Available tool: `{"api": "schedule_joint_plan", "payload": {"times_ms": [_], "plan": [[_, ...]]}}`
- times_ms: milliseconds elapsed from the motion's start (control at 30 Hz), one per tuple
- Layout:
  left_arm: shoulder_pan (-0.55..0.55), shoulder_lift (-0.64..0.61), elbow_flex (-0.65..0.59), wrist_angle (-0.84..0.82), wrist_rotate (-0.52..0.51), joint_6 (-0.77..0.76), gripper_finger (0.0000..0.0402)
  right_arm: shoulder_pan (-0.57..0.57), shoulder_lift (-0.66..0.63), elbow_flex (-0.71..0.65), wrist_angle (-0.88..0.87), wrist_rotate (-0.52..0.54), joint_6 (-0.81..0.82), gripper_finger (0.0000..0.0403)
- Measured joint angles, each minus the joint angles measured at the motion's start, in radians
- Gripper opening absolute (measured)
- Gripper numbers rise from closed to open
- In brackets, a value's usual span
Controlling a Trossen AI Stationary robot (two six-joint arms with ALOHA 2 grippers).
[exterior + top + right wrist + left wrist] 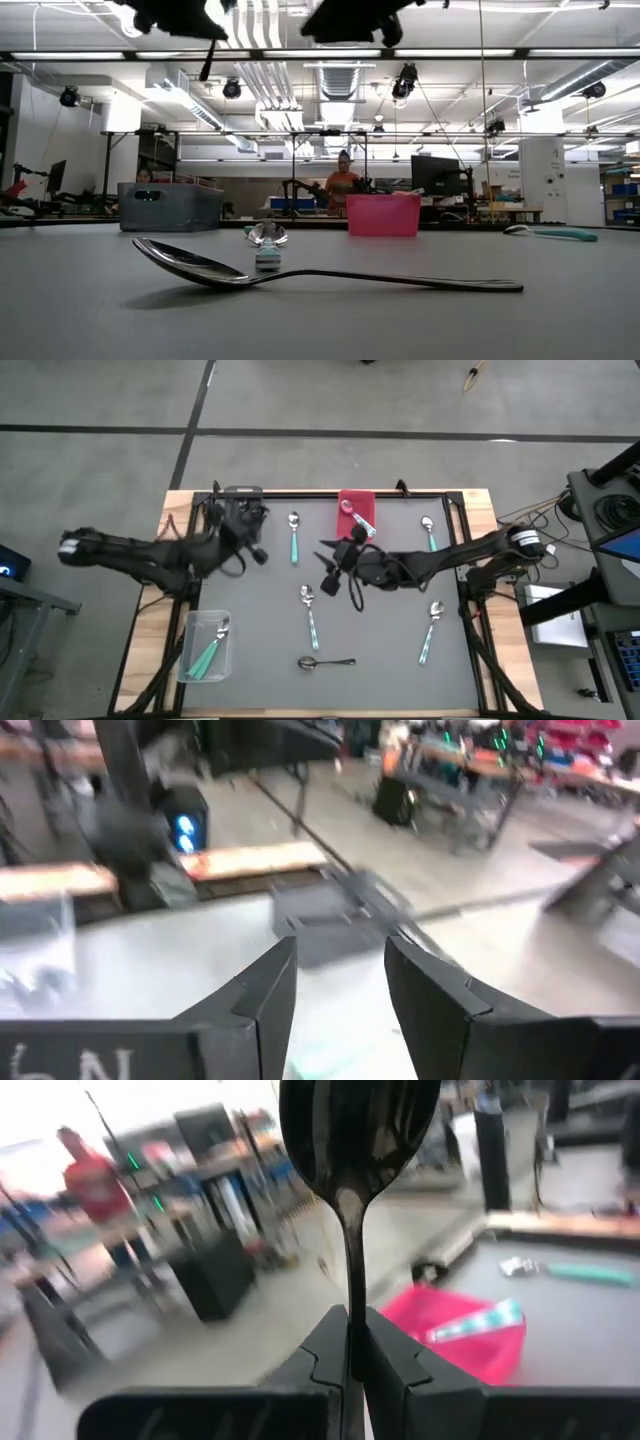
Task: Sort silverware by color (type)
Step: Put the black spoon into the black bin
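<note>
High view: left gripper (262, 556) near the grey bin (242, 493); right gripper (330, 565) mid-table just below the red bin (355, 502); teal spoons (310, 615) scattered, several already in the clear bin (222, 657); one dark spoon (327, 662) lying at the front. Low view: that dark spoon (320, 272) lies flat, nearest the camera. Left wrist view: fingers (320, 1360) pinched tight on a black spoon (355, 1140), held by the handle alone, bowl upward; risk of it pivoting or slipping before release. Right wrist view: fingers (260, 990) spread, empty; risk of clipping a bin.
</note>
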Motion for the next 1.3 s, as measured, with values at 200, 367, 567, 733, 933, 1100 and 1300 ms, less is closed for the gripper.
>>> {"api": "schedule_joint_plan", "payload": {"times_ms": [200, 367, 567, 733, 933, 1100, 1300], "plan": [[0.428, 0.023, 0.192, -0.559, 0.476, -0.27, 0.0, -0.048, -0.072, 0.0, -0.385, -0.009, 0.046, 0.0139], [0.77, 0.12, 0.306, -0.85, 0.78, -0.284, 0.0, -0.051, -0.067, -0.009, -0.619, -0.04, -0.015, 0.0139], [1.038, 0.229, 0.347, -1.033, 0.965, -0.216, 0.0, -0.051, -0.055, -0.02, -0.611, -0.062, -0.11, 0.0139], [1.098, 0.3, 0.346, -1.032, 0.971, -0.179, 0.0, -0.051, -0.051, -0.025, -0.574, -0.063, -0.166, 0.0139], [1.099, 0.402, 0.345, -1.049, 0.974, -0.153, 0.0, -0.051, -0.045, -0.025, -0.556, -0.064, -0.169, 0.0139], [1.099, 0.465, 0.363, -1.049, 0.973, -0.144, 0.0, -0.051, -0.044, -0.025, -0.553, -0.064, -0.179, 0.0139], [1.099, 0.514, 0.393, -1.047, 0.971, -0.14, 0.0, -0.051, -0.044, -0.025, -0.55, -0.064, -0.178, 0.0139]]}}
